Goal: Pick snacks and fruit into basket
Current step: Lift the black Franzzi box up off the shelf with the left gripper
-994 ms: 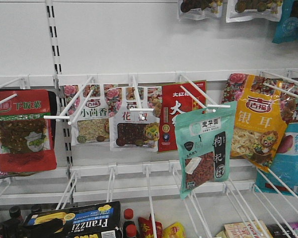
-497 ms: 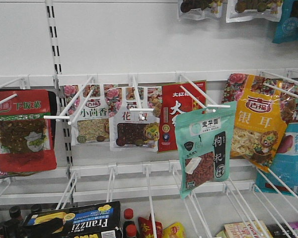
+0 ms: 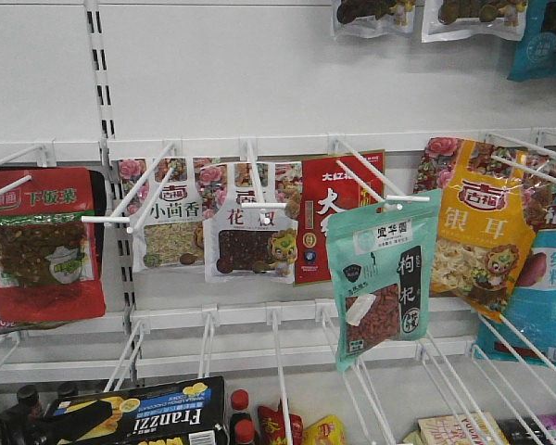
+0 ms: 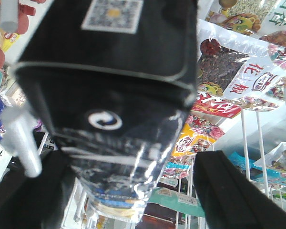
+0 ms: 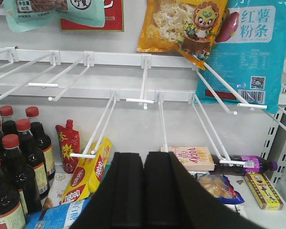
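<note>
Scene: a white shop shelf wall with wire hooks and hanging packets; no basket showed in any view.
Black cardboard "Franzzi" box with yellow wafer rolls (image 3: 157, 413): it lay directly ahead of the left end effector (image 4: 133, 162), filling the space between its two black fingers (image 4: 233, 191).
Left end effector state: the fingers stood apart on either side of the box, with a gap showing on one side. Whether they were pressing on it could not be told.
Box handling: it was probably light, stiff and film-wrapped, so likely slick. The flat long sides looked the best place to hold it, with modest squeeze to spare the wafers.
Teal soft plastic pouch of red goji berries (image 3: 382, 278): it hung from a white wire hook (image 3: 389, 185), above and to the left of the right end effector (image 5: 144, 191).
Pouch handling: it seemed limp and light. Pinching a lower edge and sliding it off the hook looked sensible.
Right end effector state: its fingers were pressed together, holding nothing.
</note>
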